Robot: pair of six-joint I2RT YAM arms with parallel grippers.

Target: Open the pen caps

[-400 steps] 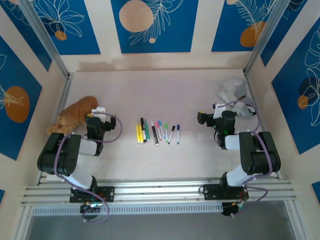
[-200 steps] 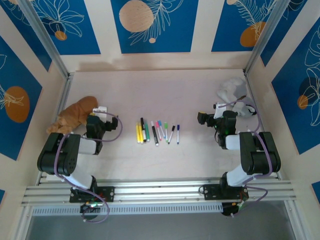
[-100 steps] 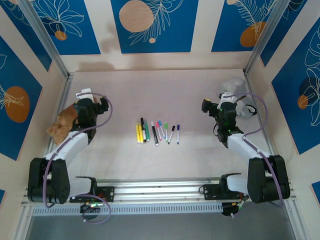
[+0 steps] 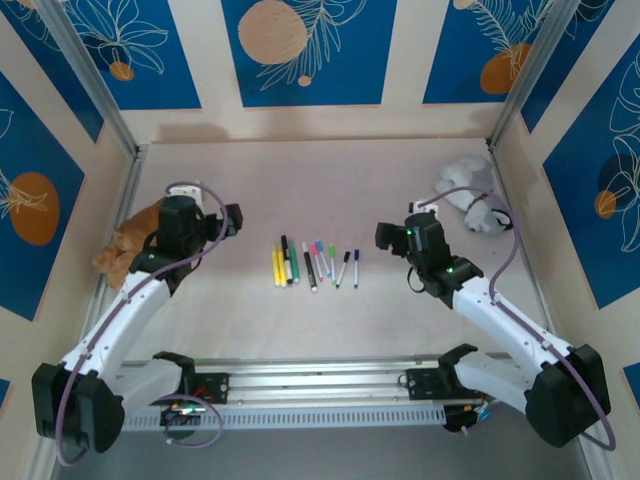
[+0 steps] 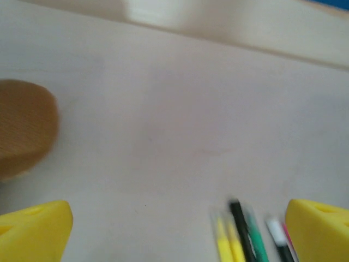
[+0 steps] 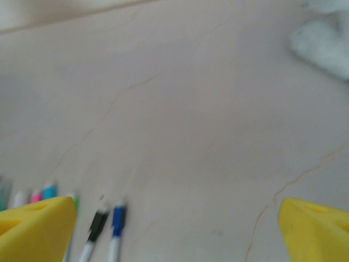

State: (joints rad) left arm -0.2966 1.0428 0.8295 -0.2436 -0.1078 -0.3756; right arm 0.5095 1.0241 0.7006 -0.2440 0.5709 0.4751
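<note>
Right gripper (image 6: 175, 229) jaws spread wide, yellow fingertips (image 6: 36, 225) in both lower corners above the pale table (image 6: 180, 109). Capped pens (image 6: 87, 252) lie bottom left: blue cap (image 6: 118, 213), black cap (image 6: 98, 220), other colours beside them. Blurry white object (image 6: 323, 41) top right.

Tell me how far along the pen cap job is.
Done: nothing; the pens lie in a row, their caps seemingly all on. In hand: nothing; the left hand and right hand hang open and empty either side of the row. Left: pulling off every one.
</note>
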